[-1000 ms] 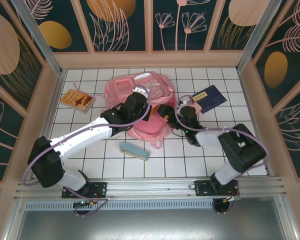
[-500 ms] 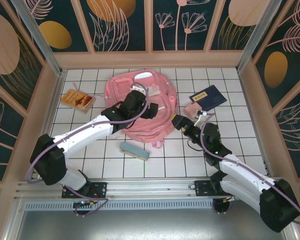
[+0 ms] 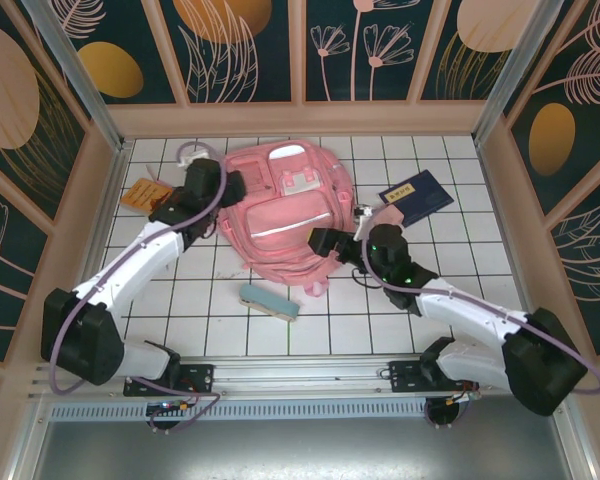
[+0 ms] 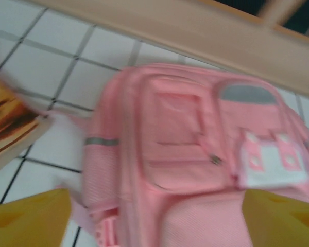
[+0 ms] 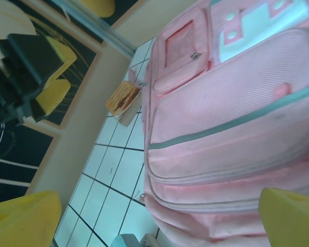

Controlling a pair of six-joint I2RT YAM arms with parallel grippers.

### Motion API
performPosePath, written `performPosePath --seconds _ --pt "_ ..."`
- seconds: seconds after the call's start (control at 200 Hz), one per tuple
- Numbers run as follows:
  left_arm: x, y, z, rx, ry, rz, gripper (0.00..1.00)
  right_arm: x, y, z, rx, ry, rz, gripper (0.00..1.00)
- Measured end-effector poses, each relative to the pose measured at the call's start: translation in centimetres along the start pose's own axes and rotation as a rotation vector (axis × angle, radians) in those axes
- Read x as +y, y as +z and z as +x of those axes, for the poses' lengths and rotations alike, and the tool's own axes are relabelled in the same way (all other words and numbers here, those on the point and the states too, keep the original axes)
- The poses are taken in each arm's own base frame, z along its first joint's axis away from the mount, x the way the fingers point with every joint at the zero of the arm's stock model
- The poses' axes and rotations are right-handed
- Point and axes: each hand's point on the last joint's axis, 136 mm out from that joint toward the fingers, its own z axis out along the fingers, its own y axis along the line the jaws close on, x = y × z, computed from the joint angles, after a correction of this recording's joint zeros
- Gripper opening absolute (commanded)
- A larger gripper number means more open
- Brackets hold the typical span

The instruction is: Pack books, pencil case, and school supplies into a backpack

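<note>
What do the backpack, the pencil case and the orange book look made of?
Backpack: soft woven fabric, matte pink, with a fine ribbed weave and stitched seams in the right wrist view. Its pale strip looks like reflective tape. Pencil case: probably cloth or soft plastic, too small to tell. Orange book: paper with a printed cover; page edges show.

Looks like a robot test cell in a lab. White grid-tiled bench (image 3: 230, 335) is boxed on three sides by wood-framed panels (image 3: 240, 50) printed with leaves on dark teal. An aluminium rail (image 3: 300, 385) along the bench's near edge carries both arm bases (image 3: 170, 378), with cabling left exposed.
</note>
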Motion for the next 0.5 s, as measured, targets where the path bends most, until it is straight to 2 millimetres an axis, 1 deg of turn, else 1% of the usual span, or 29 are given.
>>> performPosePath --seconds 0.04,0.125,0.19,0.28,0.365,0.475,0.5 --pt "2.1 1.0 -0.4 0.005 -0.052 -0.047 0.65 0.3 0.5 0.1 0.012 -0.009 -0.006 0.99" --pt "6.4 3.1 -0.2 0.032 -0.142 -0.142 0.58 1.1 1.3 0.4 0.031 -0.031 -0.022 0.99" --pt "9.5 4.8 0.7 0.073 -0.216 -0.201 0.55 1.7 1.6 0.6 0.042 -0.041 -0.036 0.99" --pt "13.4 6.6 2.4 0.128 -0.307 -0.281 0.54 2.2 1.8 0.9 0.052 -0.052 -0.053 0.99" --pt "16.1 7.7 3.6 0.164 -0.369 -0.338 0.54 2.4 1.9 1.1 0.057 -0.062 -0.060 0.99" --pt "18.8 8.5 4.1 0.176 -0.431 -0.388 0.53 2.5 2.1 1.2 0.060 -0.065 -0.063 0.99" --pt "19.3 8.6 4.1 0.178 -0.440 -0.398 0.51 2.5 2.1 1.3 0.061 -0.066 -0.063 0.99"
